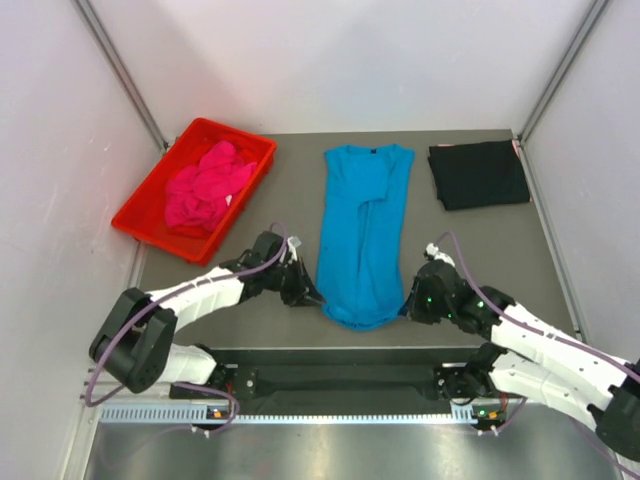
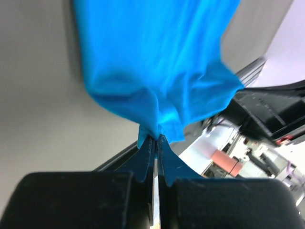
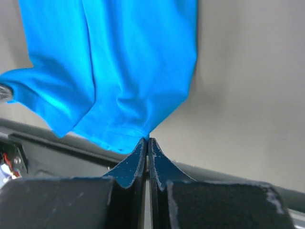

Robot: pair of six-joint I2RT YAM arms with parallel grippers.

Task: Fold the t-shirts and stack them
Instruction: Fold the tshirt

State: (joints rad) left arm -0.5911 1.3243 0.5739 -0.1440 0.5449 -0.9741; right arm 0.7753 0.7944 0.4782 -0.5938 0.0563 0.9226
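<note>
The turquoise-blue t-shirt [image 1: 362, 235] lies lengthwise in the middle of the table, folded narrow, collar at the far end. My left gripper [image 1: 312, 296] is shut on its near left hem corner [image 2: 151, 128]. My right gripper [image 1: 406, 306] is shut on its near right hem corner [image 3: 143, 133]. Both corners are lifted a little near the table's front edge. The black t-shirt [image 1: 478, 173] lies folded flat at the back right. The magenta-pink t-shirt [image 1: 207, 187] is crumpled in the red tray [image 1: 150, 205] at the back left.
The grey table top [image 1: 260, 215] shows between the tray and the blue shirt. The black front rail [image 1: 340, 380] runs below the shirt's hem. White enclosure walls stand on the left, right and back.
</note>
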